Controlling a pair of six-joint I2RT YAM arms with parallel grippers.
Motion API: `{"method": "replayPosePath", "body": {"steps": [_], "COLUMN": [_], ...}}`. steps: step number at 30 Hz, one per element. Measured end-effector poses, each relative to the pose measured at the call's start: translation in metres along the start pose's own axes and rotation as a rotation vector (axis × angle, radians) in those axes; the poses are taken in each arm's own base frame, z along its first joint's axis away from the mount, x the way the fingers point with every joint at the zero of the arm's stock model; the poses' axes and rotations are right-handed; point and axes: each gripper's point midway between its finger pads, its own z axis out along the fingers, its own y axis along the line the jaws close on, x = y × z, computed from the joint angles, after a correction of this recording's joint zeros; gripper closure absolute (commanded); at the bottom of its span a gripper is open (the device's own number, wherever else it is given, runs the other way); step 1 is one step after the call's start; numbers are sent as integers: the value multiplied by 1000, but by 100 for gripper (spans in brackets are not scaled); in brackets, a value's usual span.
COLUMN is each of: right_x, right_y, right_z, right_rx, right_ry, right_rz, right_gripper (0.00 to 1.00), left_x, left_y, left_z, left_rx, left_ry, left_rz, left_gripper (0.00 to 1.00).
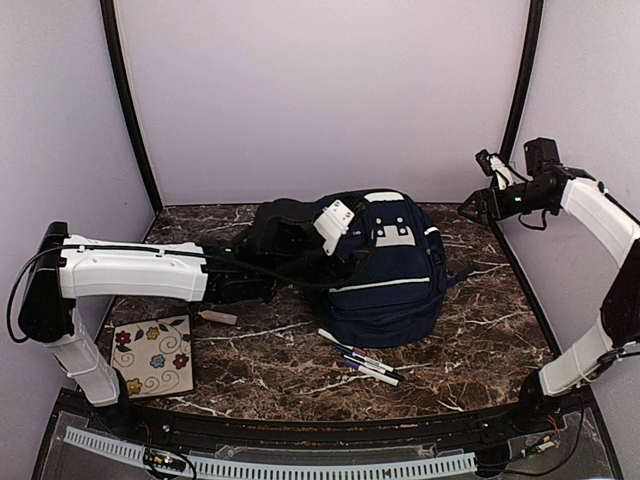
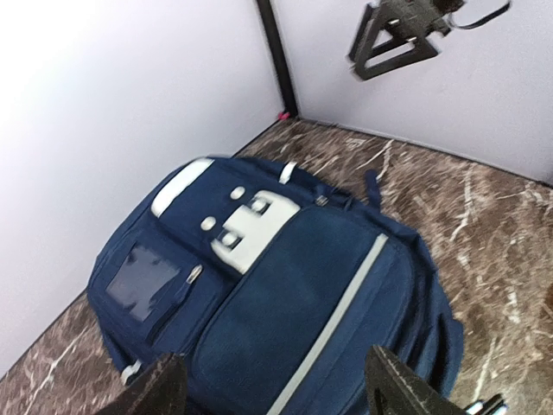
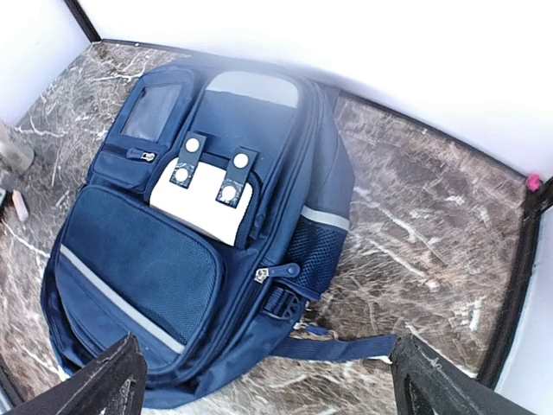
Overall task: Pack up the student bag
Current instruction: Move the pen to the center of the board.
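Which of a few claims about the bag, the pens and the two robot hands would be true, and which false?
1. The bag lies on the table, front side up. True.
2. The pens are inside the bag. False: they lie on the table, just in front of the bag.
3. The right hand is open and holds nothing. True.
4. The left hand is gripping the bag. False: it is open over the bag, with nothing between its fingers.
5. The flowered square sits on top of the bag. False: it lies on the table by the left arm's base, apart from the bag.
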Motion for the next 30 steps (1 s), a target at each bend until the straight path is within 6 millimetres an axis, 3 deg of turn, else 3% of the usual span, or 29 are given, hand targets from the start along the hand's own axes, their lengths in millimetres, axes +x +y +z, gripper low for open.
{"method": "replayPosePath", "body": {"steps": [6, 8, 12, 15, 19, 20, 22, 25, 28, 30], "right_x": [20, 25, 27, 12, -14, -17, -18, 0, 43, 77], "right_y": [-10, -9, 15, 41, 68, 72, 80, 91, 121, 145], "right_z": [49, 61, 66, 60, 36, 28, 21, 32, 51, 57], "right_rx": [-111, -154, -221, -237, -217, -220, -248, -312, -405, -471], "right_ry": [91, 121, 154, 125, -2, -31, -59, -12, 106, 178], "right_rz": [75, 74, 9, -84, -157, -156, -157, -177, -229, -273], "right_gripper": [1, 2, 0, 0, 0, 1, 14, 26, 31, 33], "left_x": [69, 91, 116, 128, 140, 140, 137, 135, 130, 124], "left_y": [73, 84, 74, 60, 52, 51, 49, 45, 43, 43], "left_z": [-8, -10, -13, -20, -35, -37, -39, -41, -42, -42], "left_rx": [-144, -153, -85, -18, 15, 21, 34, 57, 84, 90], "left_ry": [152, 200, 264, 281, 295, 293, 283, 290, 313, 313], "left_rz": [-77, -92, -97, -99, -126, -140, -163, -175, -170, -170], "left_gripper": [29, 34, 39, 39, 36, 36, 35, 31, 29, 3]}}
